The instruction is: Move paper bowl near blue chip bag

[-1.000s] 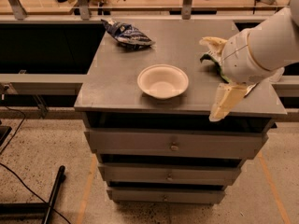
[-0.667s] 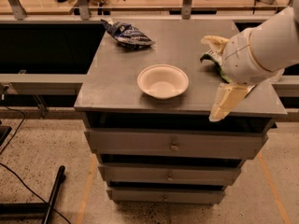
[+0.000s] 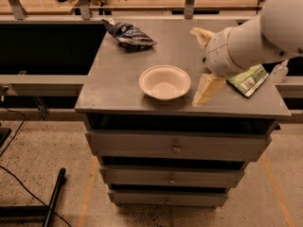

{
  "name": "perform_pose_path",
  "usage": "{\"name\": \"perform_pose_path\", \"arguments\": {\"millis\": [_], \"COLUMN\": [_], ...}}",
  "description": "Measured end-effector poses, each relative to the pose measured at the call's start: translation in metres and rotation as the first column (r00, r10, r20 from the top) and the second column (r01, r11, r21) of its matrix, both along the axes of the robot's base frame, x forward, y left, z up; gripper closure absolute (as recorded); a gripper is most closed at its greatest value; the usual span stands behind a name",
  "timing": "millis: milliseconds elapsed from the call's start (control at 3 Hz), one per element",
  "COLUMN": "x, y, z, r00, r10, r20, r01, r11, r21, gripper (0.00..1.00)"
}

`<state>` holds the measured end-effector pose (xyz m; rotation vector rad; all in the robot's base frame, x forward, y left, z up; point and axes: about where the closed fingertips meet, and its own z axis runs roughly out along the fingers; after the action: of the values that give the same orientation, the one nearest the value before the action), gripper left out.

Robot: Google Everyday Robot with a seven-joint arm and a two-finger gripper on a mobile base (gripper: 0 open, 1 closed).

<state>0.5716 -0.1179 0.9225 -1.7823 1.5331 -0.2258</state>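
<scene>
Currently paper bowl [image 3: 164,82] sits upright near the front middle of the drawer cabinet top [image 3: 113,86], well apart from blue chip bag [image 3: 129,33] far-left, gripper [image 3: 197,65] just right of it, fingers [image 3: 207,89] spread and empty; bowl looks light, thin, crushable, so pinch its right rim gently.

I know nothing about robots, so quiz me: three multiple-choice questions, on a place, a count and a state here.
1. The blue chip bag lies: A at the cabinet top's far left corner; B in a drawer; C on the floor.
2. Chip bags in view: A one; B two; C four.
3. The paper bowl is: A upright, empty; B upside down; C gripped.
1 A, it sits by the far edge. 2 B, blue plus green-and-white chip bag. 3 A, its hollow faces up, and the gripper hovers open beside it.
</scene>
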Motion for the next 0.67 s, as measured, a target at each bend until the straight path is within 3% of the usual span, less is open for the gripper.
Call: {"name": "perform_pose_path", "arguments": {"millis": [333, 667], "x": [0.0236, 0.0265], "y": [0.0038, 0.0039], "z": [-0.0178, -0.0167], "r00": [0.9987, 0.9980], "r10": [0.002, 0.000], "r20": [0.050, 0.063], "r01": [-0.001, 0.001], "r11": [1.000, 1.000], "r21": [-0.022, -0.023], "gripper": [0.00, 0.00]}}
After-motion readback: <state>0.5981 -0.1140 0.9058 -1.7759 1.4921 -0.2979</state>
